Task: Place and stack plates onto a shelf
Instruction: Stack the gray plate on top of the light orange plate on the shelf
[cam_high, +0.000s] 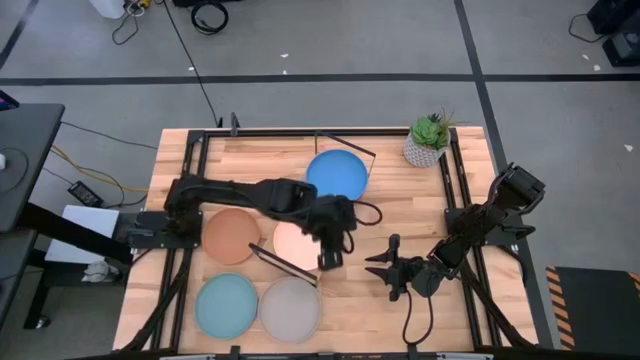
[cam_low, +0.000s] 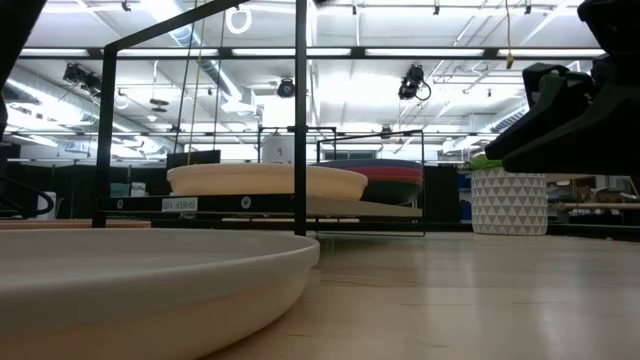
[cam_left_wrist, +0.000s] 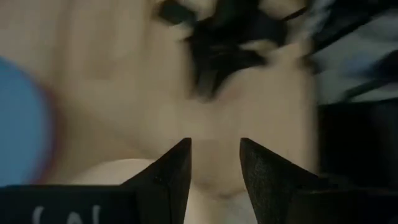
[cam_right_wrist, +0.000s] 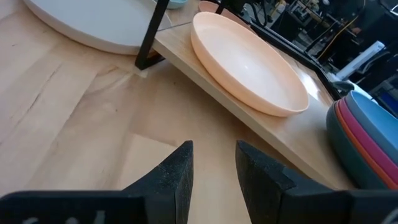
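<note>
Item: my left gripper (cam_high: 331, 258), fingers slightly parted and empty, hangs at the near end of the light wood, black-wire-framed shelf (cam_right_wrist: 205, 74). The round cream plastic plate (cam_right_wrist: 247, 62) lies on that shelf directly beneath my left arm. Right gripper (cam_high: 385, 272), spread and empty, waits beside the shelf.

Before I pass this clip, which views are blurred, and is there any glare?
Left wrist view: heavily smeared, only the left gripper reads. Low view: the near grey plate fills the foreground out of focus, and bright ceiling lights glare behind the shelf. Right wrist view: sharp on the cream plate. High view: even light.
</note>
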